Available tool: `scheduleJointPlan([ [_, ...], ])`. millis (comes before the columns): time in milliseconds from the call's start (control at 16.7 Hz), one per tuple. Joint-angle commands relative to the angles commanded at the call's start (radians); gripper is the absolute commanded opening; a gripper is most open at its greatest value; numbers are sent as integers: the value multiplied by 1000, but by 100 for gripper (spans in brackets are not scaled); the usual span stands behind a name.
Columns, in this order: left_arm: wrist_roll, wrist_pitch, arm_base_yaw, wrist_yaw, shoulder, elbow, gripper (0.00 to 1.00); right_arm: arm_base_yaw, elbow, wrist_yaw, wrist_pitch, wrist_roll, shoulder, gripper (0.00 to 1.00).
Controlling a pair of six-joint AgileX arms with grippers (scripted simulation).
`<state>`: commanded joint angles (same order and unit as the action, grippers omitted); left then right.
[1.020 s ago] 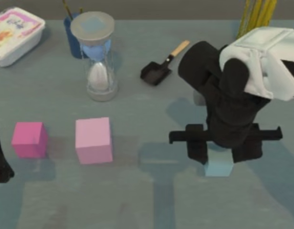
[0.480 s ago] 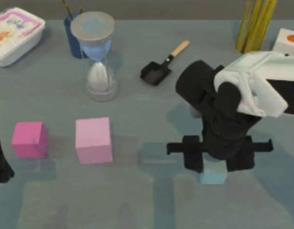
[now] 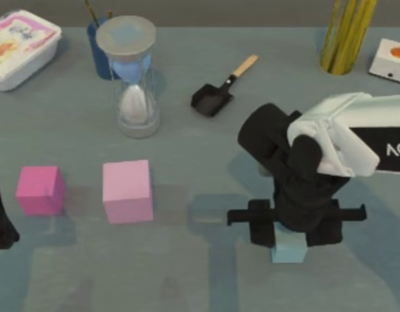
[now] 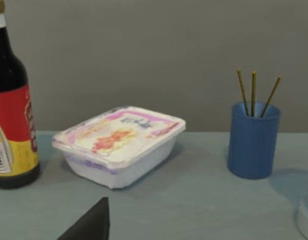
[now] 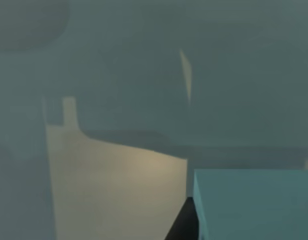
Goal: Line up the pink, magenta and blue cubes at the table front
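Note:
The pale pink cube and the smaller magenta cube stand side by side on the grey-teal table, left of centre. Right of centre, my right gripper is shut on the small light blue cube, which peeks out below its fingers near the front. In the right wrist view the blue cube sits against a dark finger. My left gripper is parked at the table's left edge, open, holding nothing; one fingertip shows in the left wrist view.
Along the back stand a food tub, a dark blue pencil cup, an hourglass, a small black shovel, a yellow bundle and a white box with an orange dot. A sauce bottle stands by the tub.
My right gripper has carried the blue cube toward the table front and slightly left. The arm swung away from the back right, uncovering the white box. The left arm stayed still.

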<state>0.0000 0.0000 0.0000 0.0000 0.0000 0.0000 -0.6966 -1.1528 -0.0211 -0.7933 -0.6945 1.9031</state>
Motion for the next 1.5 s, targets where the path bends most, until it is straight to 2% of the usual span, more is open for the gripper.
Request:
scheduleJointPlan([
  [720,0,0,0,0,0,0,100,0,0,0,0,0,0,98],
  [1320,0,0,0,0,0,0,100,0,-3,0,-4,0,-2,100],
  [1500,0,0,0,0,0,0,100,-4,-54,0,-78,-3,-28,100],
])
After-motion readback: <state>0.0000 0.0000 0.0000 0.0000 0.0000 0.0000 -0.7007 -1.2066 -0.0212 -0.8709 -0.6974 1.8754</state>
